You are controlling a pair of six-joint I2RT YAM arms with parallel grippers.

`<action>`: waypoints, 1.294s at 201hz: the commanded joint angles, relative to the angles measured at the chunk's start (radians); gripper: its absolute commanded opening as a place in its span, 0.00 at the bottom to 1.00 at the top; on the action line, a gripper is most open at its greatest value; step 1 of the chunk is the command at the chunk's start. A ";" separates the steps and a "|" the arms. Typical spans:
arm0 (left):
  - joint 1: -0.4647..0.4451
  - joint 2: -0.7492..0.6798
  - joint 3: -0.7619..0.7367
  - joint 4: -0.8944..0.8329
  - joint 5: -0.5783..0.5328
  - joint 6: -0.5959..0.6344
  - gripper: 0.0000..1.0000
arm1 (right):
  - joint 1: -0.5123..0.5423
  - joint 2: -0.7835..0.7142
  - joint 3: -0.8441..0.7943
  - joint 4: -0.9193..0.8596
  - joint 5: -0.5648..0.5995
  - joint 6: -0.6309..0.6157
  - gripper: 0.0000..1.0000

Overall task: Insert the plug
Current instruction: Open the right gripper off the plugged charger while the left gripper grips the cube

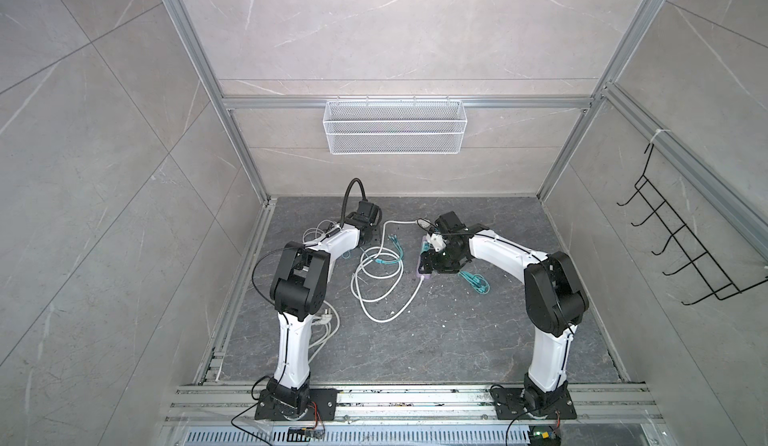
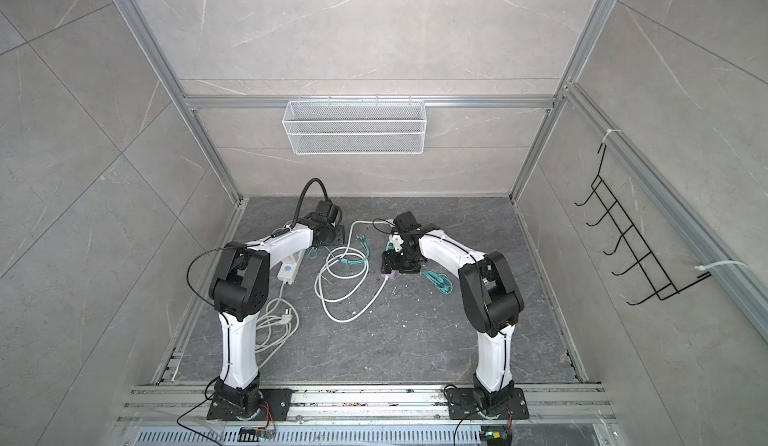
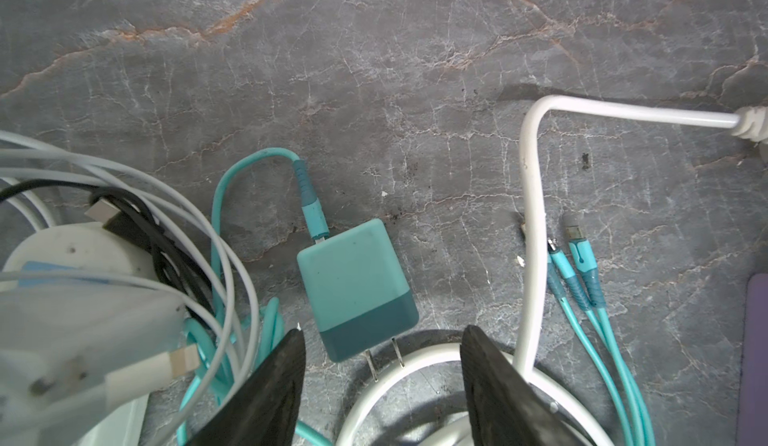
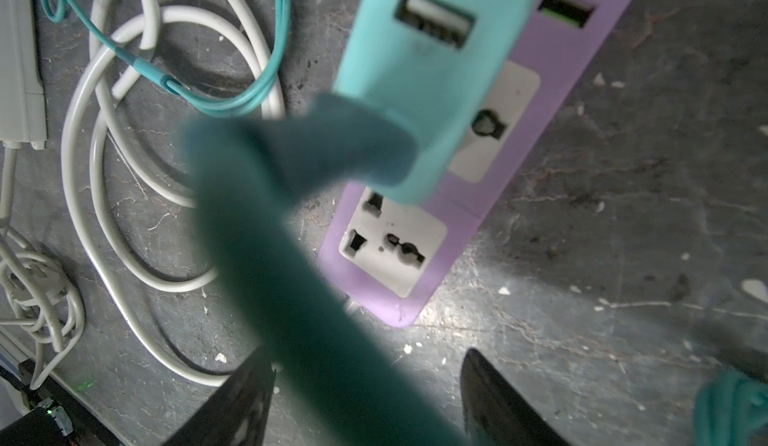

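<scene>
A white wire-mesh basket [image 1: 394, 126] [image 2: 353, 126] is hanging from the rail on the rear wall, and only the wall is showing through its mesh.

On the dark stone floor, a purple power strip [image 4: 461, 215] [image 1: 424, 274] is lying under the right arm. A teal charger [image 4: 436, 70] is standing tilted on it, covering the middle socket with its USB port facing up. Whether its prongs are seated cannot be told. The socket at the strip's near end is showing uncovered.

The right gripper [image 4: 368, 351] is hovering above the strip with its fingers [image 4: 498, 398] well apart. A blurred dark teal band is running between them toward the charger. Whether they are pinching it cannot be told.

The left gripper [image 3: 383, 329] is hanging low over a second teal charger [image 3: 357, 290], which is lying flat on the floor. Its two prongs are pointing toward the gripper. The jaws are standing about half open, one finger [image 3: 274, 381] on each side of the prong end, touching nothing. A teal cable [image 3: 245, 174] is plugged into this charger's far end, and a thick white cord [image 3: 528, 257] is coiling just beside it.
</scene>
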 commanded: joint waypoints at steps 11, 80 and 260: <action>0.021 0.053 0.079 -0.068 -0.004 -0.022 0.64 | -0.004 0.008 -0.002 -0.002 -0.016 -0.017 0.73; 0.022 0.134 0.144 -0.101 0.010 -0.046 0.63 | -0.011 0.004 -0.010 0.004 -0.019 -0.021 0.73; 0.038 0.145 0.129 -0.019 0.036 0.020 0.25 | -0.014 -0.274 -0.222 0.012 -0.053 0.014 0.72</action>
